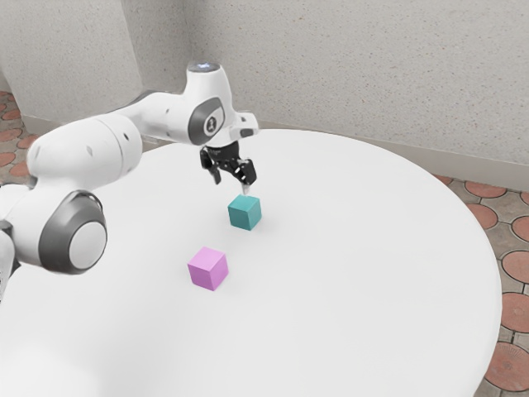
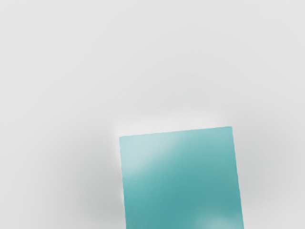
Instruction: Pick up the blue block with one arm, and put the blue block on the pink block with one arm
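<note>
Exterior view from high beside the arm (image 1: 107,157); wrist view close above the shared blue block (image 2: 181,179).

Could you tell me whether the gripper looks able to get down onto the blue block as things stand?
Probably yes. The gripper hovers open just above the blue block, which sits flat on the white table; the pink block lies well apart, so nothing seems to block the descent.

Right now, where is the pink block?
In the exterior view the pink block sits on the white table, nearer the camera than the blue block and slightly toward the exterior view's left, not touching it.
</note>
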{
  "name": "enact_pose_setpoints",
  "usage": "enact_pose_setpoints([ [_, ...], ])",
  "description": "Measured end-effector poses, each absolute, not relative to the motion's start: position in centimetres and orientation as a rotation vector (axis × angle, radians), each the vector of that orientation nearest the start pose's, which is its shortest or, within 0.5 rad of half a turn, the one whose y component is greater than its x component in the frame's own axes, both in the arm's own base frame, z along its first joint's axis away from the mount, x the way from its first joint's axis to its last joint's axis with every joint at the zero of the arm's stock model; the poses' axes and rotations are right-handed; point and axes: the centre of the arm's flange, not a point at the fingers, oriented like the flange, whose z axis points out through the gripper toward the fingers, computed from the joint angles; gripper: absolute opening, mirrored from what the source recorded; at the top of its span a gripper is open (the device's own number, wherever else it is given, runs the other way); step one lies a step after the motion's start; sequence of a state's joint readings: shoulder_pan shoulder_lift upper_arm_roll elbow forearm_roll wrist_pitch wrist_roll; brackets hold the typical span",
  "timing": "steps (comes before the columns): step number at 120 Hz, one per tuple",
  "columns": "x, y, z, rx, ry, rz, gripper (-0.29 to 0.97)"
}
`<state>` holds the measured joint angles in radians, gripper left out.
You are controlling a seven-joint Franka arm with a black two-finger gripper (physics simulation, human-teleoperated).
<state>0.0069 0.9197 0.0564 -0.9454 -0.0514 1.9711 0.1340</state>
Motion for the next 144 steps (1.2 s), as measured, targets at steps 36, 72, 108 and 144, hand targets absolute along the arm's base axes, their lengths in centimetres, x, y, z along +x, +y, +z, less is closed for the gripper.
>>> enact_pose_setpoints([
  [36,80.1,2.6,29.1,-3.209,0.047,-0.224,0.68],
  [72,80.4,2.0,26.6,-3.220,0.033,-0.234,0.68],
  [108,80.7,1.9,24.4,-3.212,0.024,-0.263,0.68],
  [144,80.9,2.1,24.2,-3.202,0.019,-0.302,0.53],
])
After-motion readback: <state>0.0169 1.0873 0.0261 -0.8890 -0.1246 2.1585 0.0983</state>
